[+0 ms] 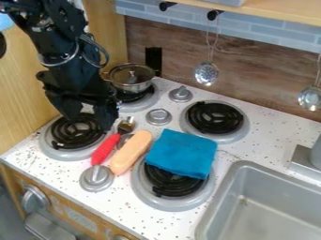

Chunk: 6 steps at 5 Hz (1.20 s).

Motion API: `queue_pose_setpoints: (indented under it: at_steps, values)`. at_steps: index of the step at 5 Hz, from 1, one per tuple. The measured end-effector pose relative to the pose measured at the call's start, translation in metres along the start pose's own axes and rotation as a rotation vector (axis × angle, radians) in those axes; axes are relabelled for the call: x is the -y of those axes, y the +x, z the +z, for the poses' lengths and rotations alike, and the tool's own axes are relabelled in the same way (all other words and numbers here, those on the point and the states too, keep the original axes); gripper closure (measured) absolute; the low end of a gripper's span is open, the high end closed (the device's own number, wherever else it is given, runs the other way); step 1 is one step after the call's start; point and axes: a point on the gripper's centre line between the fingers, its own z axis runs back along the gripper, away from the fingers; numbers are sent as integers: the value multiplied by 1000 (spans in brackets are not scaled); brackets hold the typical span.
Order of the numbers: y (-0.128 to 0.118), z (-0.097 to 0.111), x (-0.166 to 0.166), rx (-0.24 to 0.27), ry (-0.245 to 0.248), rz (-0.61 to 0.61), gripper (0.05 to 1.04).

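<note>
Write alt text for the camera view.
Black robot arm in a toy kitchen, its open tool hanging over a burner. Nearby lie a red-handled utensil and a toy sausage; a blue cloth partly covers another burner. A lidded pot sits on a rear burner; a gray sink is at lower right.

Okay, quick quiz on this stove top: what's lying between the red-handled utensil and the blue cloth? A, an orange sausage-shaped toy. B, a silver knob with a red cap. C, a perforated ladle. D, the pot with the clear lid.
A: the orange sausage-shaped toy lies with the red-handled utensil along one side and the blue cloth on the other.
</note>
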Motion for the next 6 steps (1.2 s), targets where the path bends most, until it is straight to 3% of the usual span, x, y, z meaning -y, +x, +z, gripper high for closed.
queue_pose_setpoints:
  at_steps: [1, 2, 4, 6]
  values:
    - [-3, -4, 0, -18, -2, -1, 82]
    - [-2, -23, 4, -43, -43, -58, 82]
    - [2, -49, -8, -59, -45, -130, 82]
    - [9, -64, -11, 7, -36, -226, 82]
